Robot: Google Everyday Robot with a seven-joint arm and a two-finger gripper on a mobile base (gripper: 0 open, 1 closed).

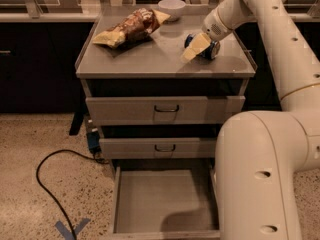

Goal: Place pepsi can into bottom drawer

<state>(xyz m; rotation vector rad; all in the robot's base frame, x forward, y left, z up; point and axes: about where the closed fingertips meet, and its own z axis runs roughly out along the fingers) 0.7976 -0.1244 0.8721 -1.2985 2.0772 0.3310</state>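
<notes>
The pepsi can (210, 49), blue with silver ends, is on the right side of the grey cabinet top (150, 59). My gripper (194, 49) reaches down from the upper right and is right at the can, with its cream tip covering the can's left front. The can is on or just above the top. The bottom drawer (160, 199) is pulled out near the floor, and its flat grey floor is bare.
A chip bag (131, 28) lies on the left of the cabinet top, with a white bowl (171, 7) behind it. The two upper drawers (165, 110) are closed. My arm's large white body (265, 174) stands next to the open drawer's right side. A black cable (50, 184) runs on the floor at left.
</notes>
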